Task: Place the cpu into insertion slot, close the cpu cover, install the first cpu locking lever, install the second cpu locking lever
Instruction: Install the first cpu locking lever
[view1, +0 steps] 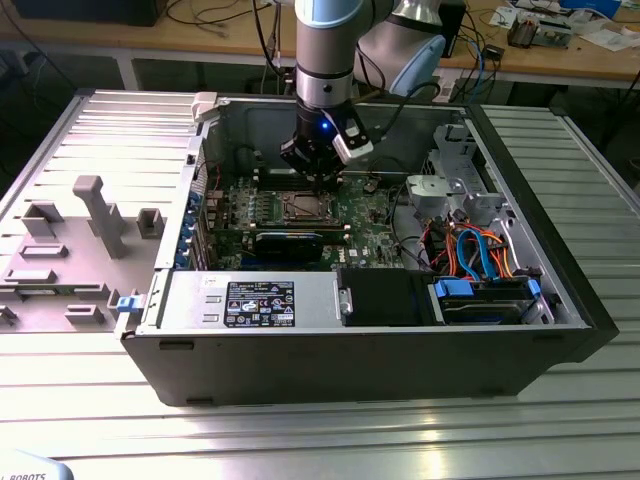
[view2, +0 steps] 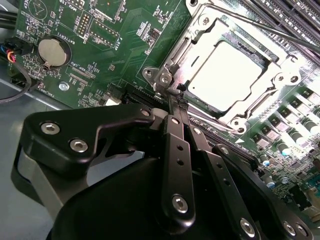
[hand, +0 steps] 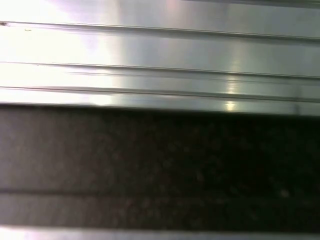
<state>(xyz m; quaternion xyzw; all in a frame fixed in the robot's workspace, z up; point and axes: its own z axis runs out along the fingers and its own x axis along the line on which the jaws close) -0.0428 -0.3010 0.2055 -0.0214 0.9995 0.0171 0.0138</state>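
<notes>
Right now the biggest thing in the room is the open computer case (view1: 400, 345), lying on its side on a ribbed metal table (view1: 300, 430), with the robot arm (view1: 325, 50) reaching down into it from above. Inside lies the green motherboard (view2: 120, 40), and near its middle sits the insertion slot (view1: 303, 207), a square socket with a silvery rim.

Closer in, in the second wrist view, the cpu cover (view2: 272, 80) looks folded down flat over the socket, and the cpu (view2: 225, 75) shows through its cutout as a pale, glaring square, so the chip seems already seated. A thin locking lever (view2: 260, 27) runs along the far side of the socket, beside the memory slots (view2: 290, 15).

The gripper (view2: 172, 95) hovers at the near corner of the cover, its two black fingers (view2: 176, 150) drawn together to a narrow tip right at the hinge end (view2: 162, 79); I can't see anything pinched between them.

I'd judge the levers to be stiff, springy wire: light, slick and apt to snap back. Best taken or pushed near the free bent end, well clear of the fragile chip.
</notes>
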